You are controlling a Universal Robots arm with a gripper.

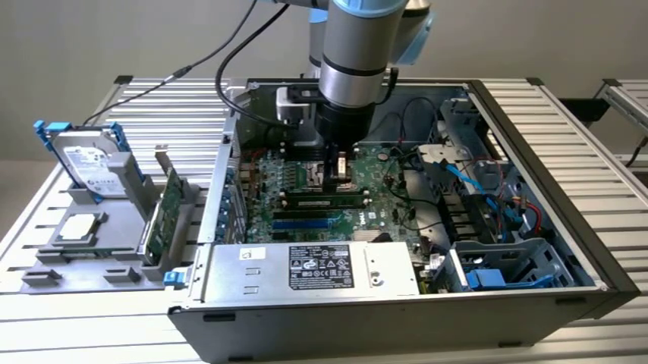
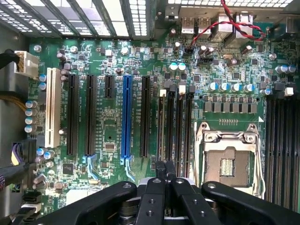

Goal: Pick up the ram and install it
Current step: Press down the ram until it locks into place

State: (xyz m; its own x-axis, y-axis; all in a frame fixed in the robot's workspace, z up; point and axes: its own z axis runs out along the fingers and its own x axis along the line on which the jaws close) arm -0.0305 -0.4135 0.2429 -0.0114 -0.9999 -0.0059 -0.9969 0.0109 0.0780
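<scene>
In the exterior view the ram, a narrow green stick with black chips, stands on edge in a black memory slot on the motherboard inside the open case. My gripper hangs straight down just behind and above it, over the processor socket area. In the wrist view the black fingers are pressed together, so the gripper is shut, its tips over the row of black memory slots beside the socket. I see nothing clamped between them. From above, the stick cannot be told apart from the slots.
Case walls surround the board, with the power supply, blue drive cages and loose cables nearby. On the exterior view's left, a grey fixture holds a silver hard drive with blue rails, a green card and a processor.
</scene>
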